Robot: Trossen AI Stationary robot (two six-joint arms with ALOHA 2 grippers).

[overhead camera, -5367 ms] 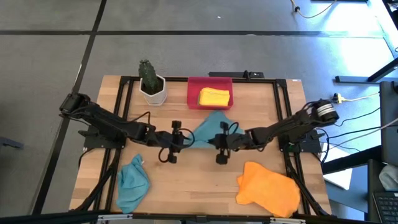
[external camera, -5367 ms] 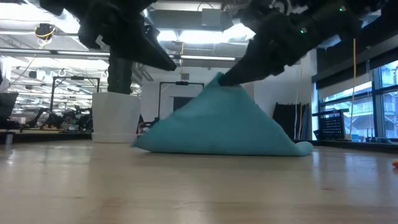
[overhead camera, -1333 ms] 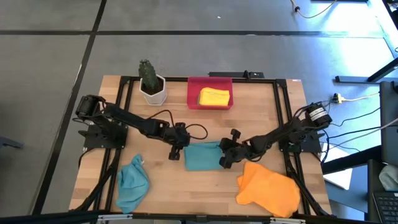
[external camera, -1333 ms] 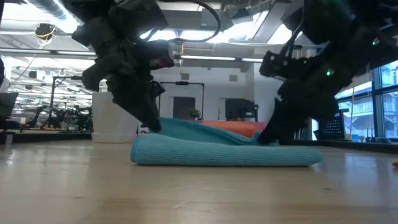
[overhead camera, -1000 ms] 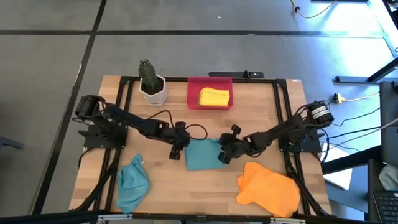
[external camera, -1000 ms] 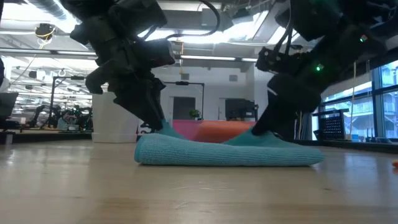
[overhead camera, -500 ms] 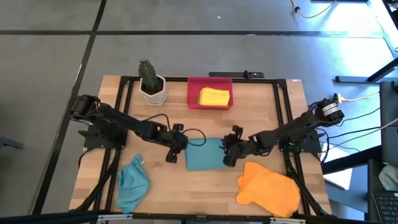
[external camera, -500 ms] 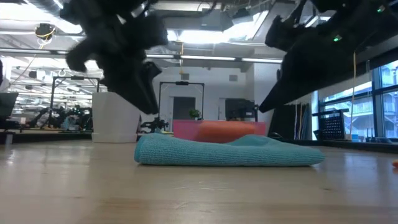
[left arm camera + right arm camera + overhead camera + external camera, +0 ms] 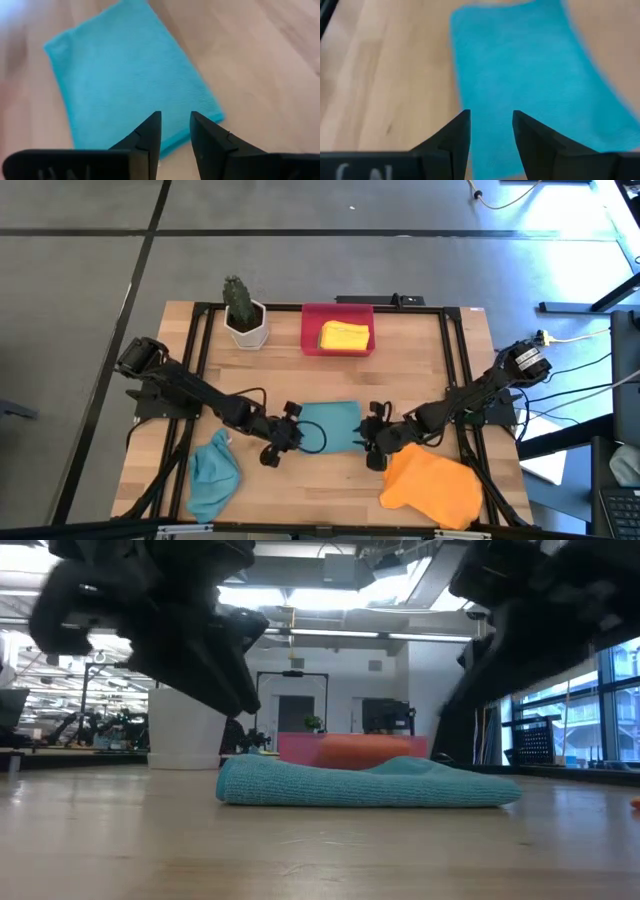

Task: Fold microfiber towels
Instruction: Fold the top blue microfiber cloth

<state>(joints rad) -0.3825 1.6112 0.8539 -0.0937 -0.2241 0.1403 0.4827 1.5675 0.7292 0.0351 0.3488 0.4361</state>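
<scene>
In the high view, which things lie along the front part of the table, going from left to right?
Crumpled blue towel → left gripper → folded blue towel → right gripper → orange towel.

The right end effector (image 9: 491, 131), fingers parted and empty, hangs above the teal-blue towel (image 9: 530, 85).

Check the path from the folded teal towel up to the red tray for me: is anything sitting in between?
Nothing visible does. The folded teal towel lies mid-table, with bare wood between it and the red tray, which already holds a yellow towel. The left gripper and right gripper flank the towel, both open and empty.
</scene>
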